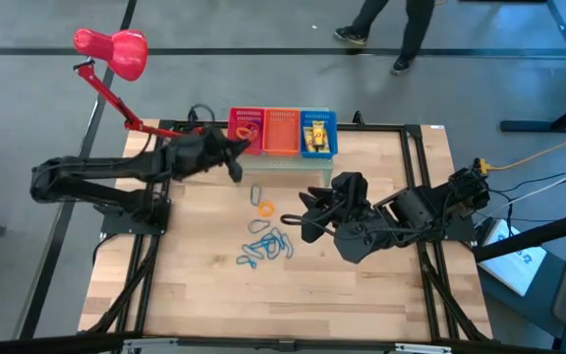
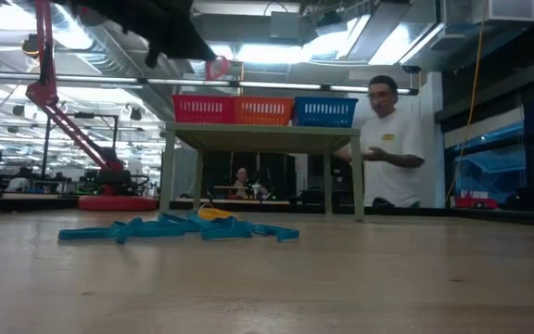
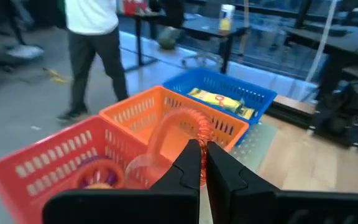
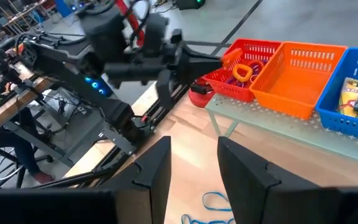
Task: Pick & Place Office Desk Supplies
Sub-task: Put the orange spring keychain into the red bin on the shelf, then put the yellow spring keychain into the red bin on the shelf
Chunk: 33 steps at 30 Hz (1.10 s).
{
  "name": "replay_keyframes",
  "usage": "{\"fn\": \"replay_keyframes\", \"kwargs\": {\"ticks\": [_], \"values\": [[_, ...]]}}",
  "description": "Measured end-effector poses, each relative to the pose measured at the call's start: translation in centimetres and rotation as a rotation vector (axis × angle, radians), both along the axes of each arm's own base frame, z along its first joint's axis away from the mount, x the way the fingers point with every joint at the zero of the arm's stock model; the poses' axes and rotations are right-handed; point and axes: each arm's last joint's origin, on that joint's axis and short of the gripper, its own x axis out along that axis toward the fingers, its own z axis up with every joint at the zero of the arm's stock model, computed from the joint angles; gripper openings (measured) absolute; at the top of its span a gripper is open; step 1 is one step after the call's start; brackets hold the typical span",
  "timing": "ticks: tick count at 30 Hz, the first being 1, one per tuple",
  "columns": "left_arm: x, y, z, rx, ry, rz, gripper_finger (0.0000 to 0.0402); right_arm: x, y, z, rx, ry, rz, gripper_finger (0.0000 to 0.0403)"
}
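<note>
The blue wiry loops lie in a heap on the wooden surface, with an orange band loop just past them. The right hand hangs beside the heap — its fingers are partly apart and hold nothing. Farther back, the left hand is pinched shut on an orange ring over the red basket. The orange basket is next — then the blue basket with yellow packets inside.
</note>
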Motion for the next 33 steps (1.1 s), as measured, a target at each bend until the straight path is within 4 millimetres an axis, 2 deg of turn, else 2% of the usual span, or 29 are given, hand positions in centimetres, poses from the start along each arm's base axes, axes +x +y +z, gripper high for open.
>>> {"fn": "replay_keyframes", "kwargs": {"ticks": [8,13,19,28,33], "values": [[-0.5,4.6,-0.8,-0.1,-0.006,-0.007,0.0003,0.1,-0.3,0.0,-0.01,0.002,-0.01,0.0132],[-0.9,5.7,-1.1,-0.113,0.009,-0.066,0.0018,0.1,-0.3,0.0,-0.015,-0.001,-0.015,0.0132],[-1.5,6.7,-1.1,-0.103,0.011,-0.019,0.0069,0.1,-0.4,0.1,-0.027,-0.007,-0.03,0.0132],[-1.6,6.7,-0.6,-0.067,-0.006,-0.111,0.0156,0.2,-0.6,0.1,-0.027,-0.007,-0.037,0.0132],[-1.4,4.4,0.5,0.022,0.032,-0.338,0.0181,0.2,-0.6,0.1,-0.025,-0.008,-0.038,0.0132]]}}
